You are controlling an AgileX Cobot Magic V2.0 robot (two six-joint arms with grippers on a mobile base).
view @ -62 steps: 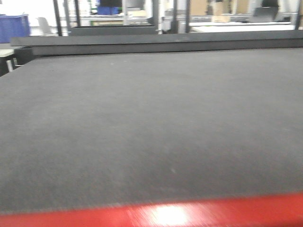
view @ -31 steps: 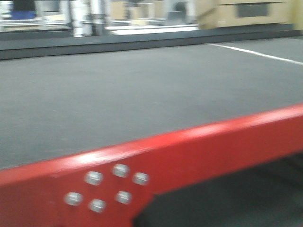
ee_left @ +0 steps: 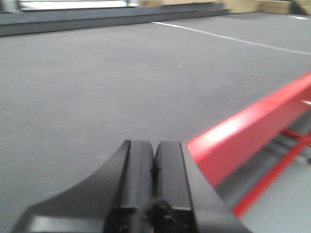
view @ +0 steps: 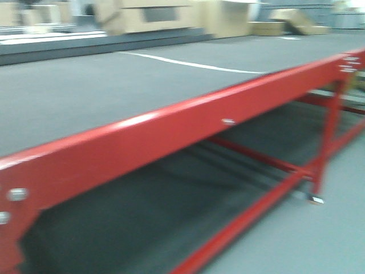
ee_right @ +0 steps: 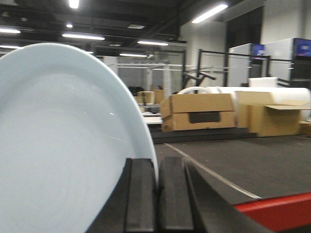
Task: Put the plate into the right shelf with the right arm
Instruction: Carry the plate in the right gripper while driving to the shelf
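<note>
front: low, beside red rail (view: 171, 128) | wrists: forward, sharing that rail

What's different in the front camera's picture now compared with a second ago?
The view swung right: the red rail, a thin strip at the bottom before, now crosses the picture diagonally, with red legs showing beneath. Cardboard boxes came in at the top. The grey tabletop stays in view.

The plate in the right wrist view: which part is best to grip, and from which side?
Grip the thin rim of the plate, coming edge-on so that one finger lies on each face. It is broad and shallow; only the edge fits between the jaws. The right gripper is shut on the rim in this way.
</note>
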